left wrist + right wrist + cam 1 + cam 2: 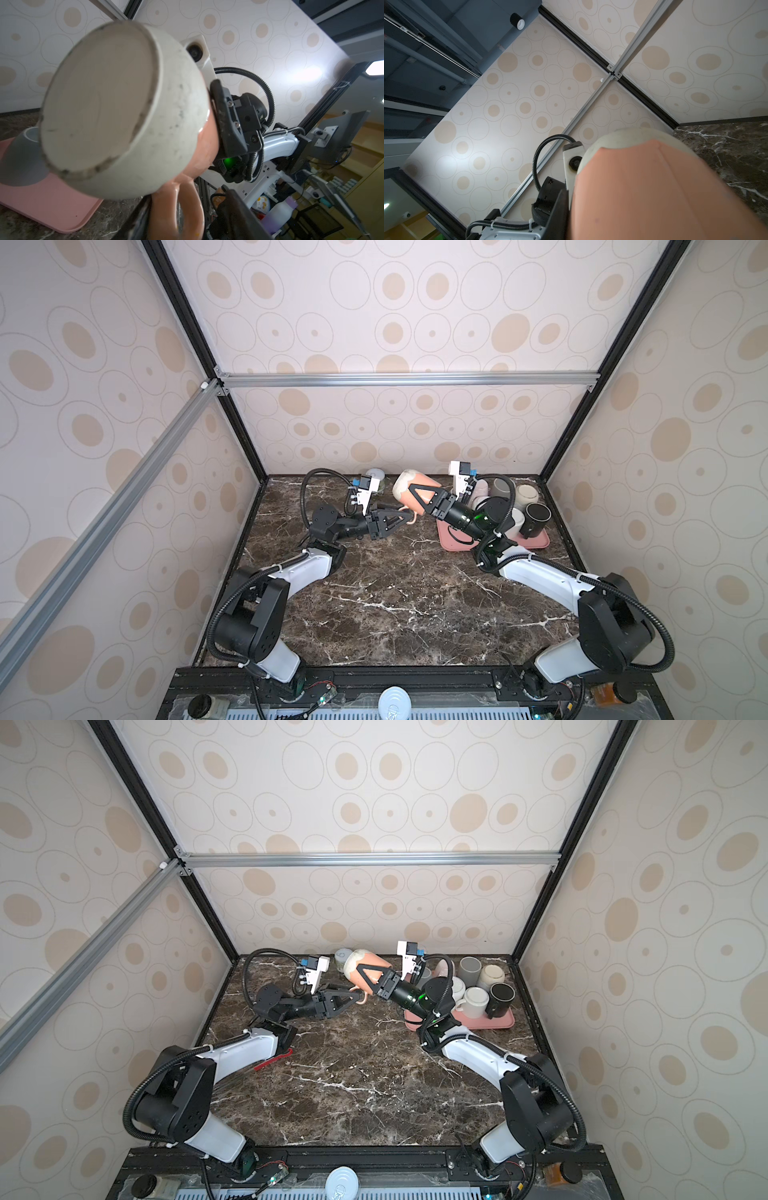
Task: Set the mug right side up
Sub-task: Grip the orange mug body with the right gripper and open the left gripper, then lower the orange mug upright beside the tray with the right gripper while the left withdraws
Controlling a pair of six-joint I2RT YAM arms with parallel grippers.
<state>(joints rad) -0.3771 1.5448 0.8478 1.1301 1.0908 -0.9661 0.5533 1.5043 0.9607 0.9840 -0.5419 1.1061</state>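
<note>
dark marbled tabletop [395, 593] fills a booth of dotted wallpaper, with a pink tray [536, 543] at the far right-arm corner carrying several mugs [528, 493]. in both top views the peach mug [428, 480] hangs in the air just beside the tray, toward the left arm, tipped on its side with its off-white base pointing away from the tray. the right gripper [411, 495] is clamped on the mug's body. the left gripper [405, 517] sits beside the tray too, lower than the mug, its tips at the handle [410, 517].

the second top view shows the same: mug [376, 961], right gripper [361, 973], left gripper [353, 999], tray [498, 1023].

left wrist view: the mug's unglazed base [93, 99] faces the lens, the tray [52, 207] behind it. the left fingers [234, 209] stand parted either side of the handle [187, 207], a gap showing at one.

right wrist view: the mug's peach wall [654, 187] fills the near corner, a dark finger [560, 212] of the right gripper pressed against it.
</note>
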